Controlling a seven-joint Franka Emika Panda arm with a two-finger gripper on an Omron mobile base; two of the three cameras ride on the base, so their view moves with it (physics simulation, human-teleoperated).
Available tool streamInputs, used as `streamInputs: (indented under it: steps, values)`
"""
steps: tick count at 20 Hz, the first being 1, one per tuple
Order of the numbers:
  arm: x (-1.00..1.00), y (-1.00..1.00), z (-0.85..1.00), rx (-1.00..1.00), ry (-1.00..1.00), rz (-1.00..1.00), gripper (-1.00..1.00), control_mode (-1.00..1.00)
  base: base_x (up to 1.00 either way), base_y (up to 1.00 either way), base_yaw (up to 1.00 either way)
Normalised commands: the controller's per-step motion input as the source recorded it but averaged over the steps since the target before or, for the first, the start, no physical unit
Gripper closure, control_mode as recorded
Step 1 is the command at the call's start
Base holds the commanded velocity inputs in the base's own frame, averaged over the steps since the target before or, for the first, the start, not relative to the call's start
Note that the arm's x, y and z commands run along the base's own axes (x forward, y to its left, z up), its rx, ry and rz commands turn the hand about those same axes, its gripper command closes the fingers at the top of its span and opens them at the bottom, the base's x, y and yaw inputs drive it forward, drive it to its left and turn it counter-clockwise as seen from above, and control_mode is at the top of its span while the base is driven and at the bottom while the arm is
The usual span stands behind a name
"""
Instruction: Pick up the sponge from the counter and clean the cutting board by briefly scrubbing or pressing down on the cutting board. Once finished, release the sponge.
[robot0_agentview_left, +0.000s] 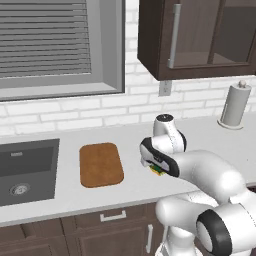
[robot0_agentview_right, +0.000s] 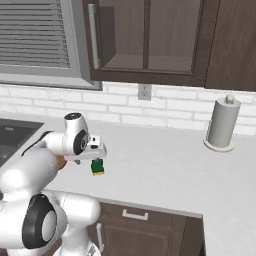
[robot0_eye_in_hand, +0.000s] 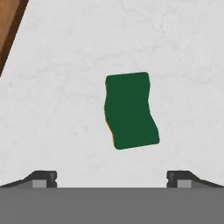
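Long light grey-white marbled worktop (robot0_agentview_left: 125, 187) carries a dark grey square inset sink (robot0_agentview_left: 27, 170) at far left and an upright paper-towel roll on a round base (robot0_agentview_right: 221, 124) at far right. Flat brown wooden cutting board with rounded corners (robot0_agentview_left: 101, 164) lies between sink and arm. Small wavy-edged sponge, green top over yellow layer (robot0_eye_in_hand: 130, 111), rests flat on bare worktop right of the board, long axis running near-to-far. Two-finger end effector (robot0_eye_in_hand: 112, 178) hangs directly above it, tips spread wide, holding nothing.
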Motion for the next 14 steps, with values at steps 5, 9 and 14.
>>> streamInputs:
  steps: [5, 9, 14]
  values:
    - [0.38, 0.0, -0.16, 0.0, 0.02, 0.05, -1.0, -1.0, 0.0, 0.0, 0.0]
    - [0.33, 0.0, -0.18, 0.0, 0.03, 0.05, -1.0, -1.0, 0.0, 0.0, 0.0]
    - [0.23, 0.0, -0.23, 0.0, 0.01, 0.04, -1.0, -1.0, 0.0, 0.0, 0.0]
